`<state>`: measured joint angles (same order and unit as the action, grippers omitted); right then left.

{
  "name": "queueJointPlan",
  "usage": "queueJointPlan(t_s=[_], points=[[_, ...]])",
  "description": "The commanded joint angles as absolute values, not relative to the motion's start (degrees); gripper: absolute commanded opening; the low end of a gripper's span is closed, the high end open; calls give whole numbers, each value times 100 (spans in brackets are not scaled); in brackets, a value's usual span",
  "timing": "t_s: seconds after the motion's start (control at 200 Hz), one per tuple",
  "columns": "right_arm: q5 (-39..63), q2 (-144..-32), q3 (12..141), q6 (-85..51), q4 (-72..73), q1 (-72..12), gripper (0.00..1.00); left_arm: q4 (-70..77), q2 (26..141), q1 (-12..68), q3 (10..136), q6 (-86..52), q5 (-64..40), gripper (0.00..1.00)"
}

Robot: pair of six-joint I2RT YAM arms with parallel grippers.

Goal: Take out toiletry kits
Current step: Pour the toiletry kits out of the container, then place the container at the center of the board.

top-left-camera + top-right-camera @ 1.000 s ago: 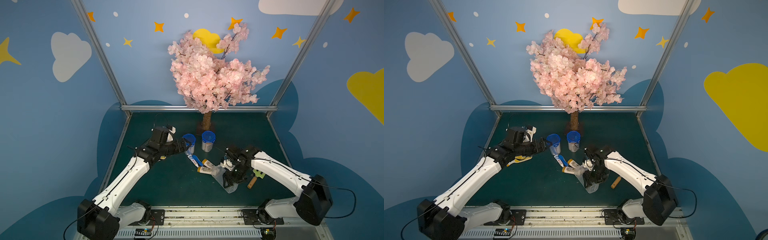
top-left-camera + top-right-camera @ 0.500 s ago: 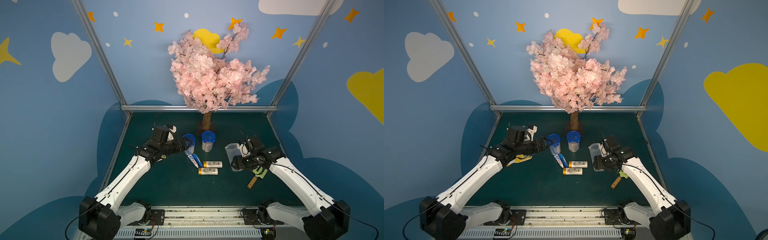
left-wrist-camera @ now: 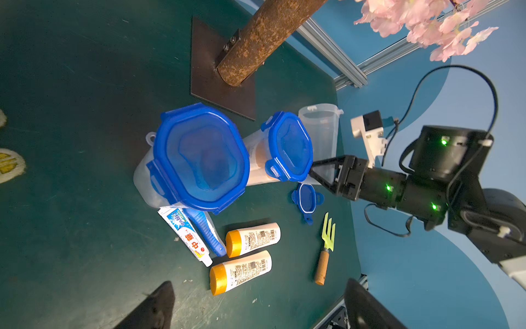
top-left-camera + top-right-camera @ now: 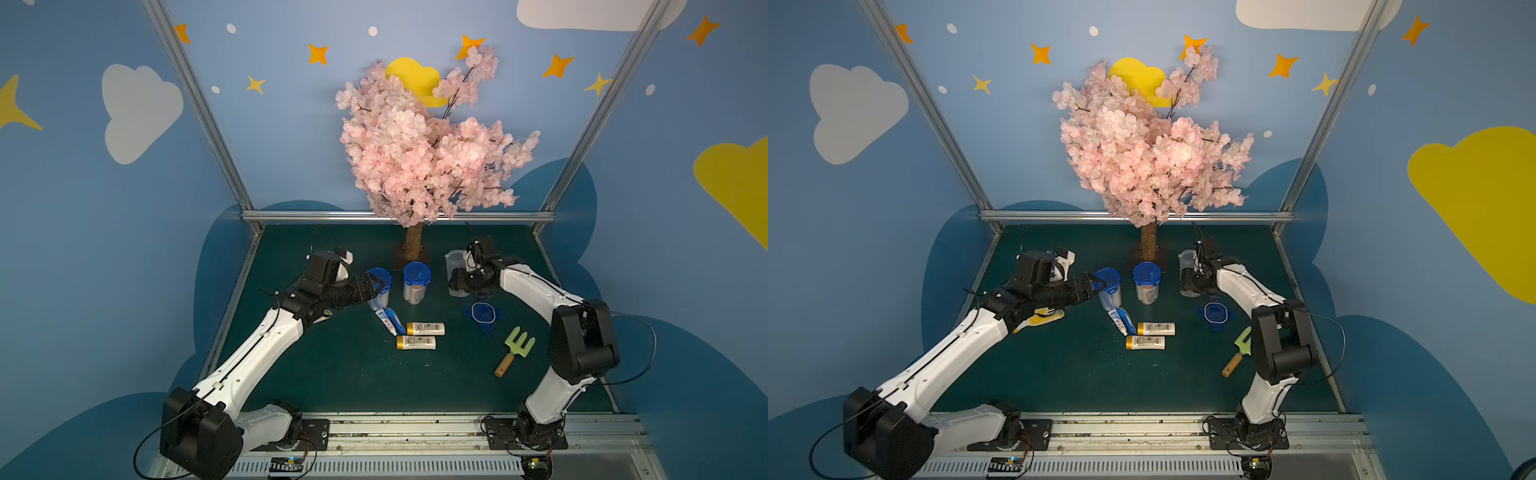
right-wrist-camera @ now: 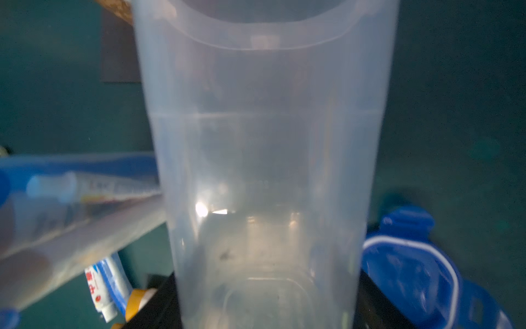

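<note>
Two white bottles with yellow-orange caps point(image 4: 426, 328) point(image 4: 416, 342) lie on the green mat. A toothpaste tube point(image 4: 385, 322) and a blue wrapped piece point(image 4: 395, 320) lie beside them; all show in the left wrist view too, e.g. a bottle point(image 3: 253, 237). My right gripper point(image 4: 459, 284) point(image 5: 267, 302) is shut on an empty clear jar point(image 4: 455, 270), held upright at the back right. My left gripper point(image 4: 374, 286) point(image 3: 256, 310) is open with nothing in it, beside a closed blue-lidded jar point(image 4: 380, 286). Another closed jar point(image 4: 417, 282) has items inside.
A loose blue lid point(image 4: 482, 313) lies in front of the held jar. A green garden fork point(image 4: 515, 351) lies at the front right. The tree trunk point(image 4: 413, 245) stands on its plate behind the jars. A yellow brush point(image 4: 1042, 318) lies under my left arm.
My right arm has carried the empty jar from over the bottles at the front middle to the back right and turned it upright. The left arm has barely moved.
</note>
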<state>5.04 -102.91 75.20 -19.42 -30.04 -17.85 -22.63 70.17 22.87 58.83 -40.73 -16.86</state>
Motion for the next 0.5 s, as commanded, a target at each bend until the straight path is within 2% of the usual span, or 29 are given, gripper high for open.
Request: queueJointPlan(t_s=[0.0, 0.195, 0.491], points=[[748, -10651, 7858, -2068, -3214, -1734, 65, -2244, 7035, 2273, 6067, -4019, -1645, 92], [732, -10758, 7799, -2154, -3282, -1732, 80, -2225, 7090, 2272, 6098, -4019, -1651, 92], [668, -10214, 7505, -2184, -3316, -1774, 82, -2231, 7185, 2270, 6185, -4065, -1750, 92]])
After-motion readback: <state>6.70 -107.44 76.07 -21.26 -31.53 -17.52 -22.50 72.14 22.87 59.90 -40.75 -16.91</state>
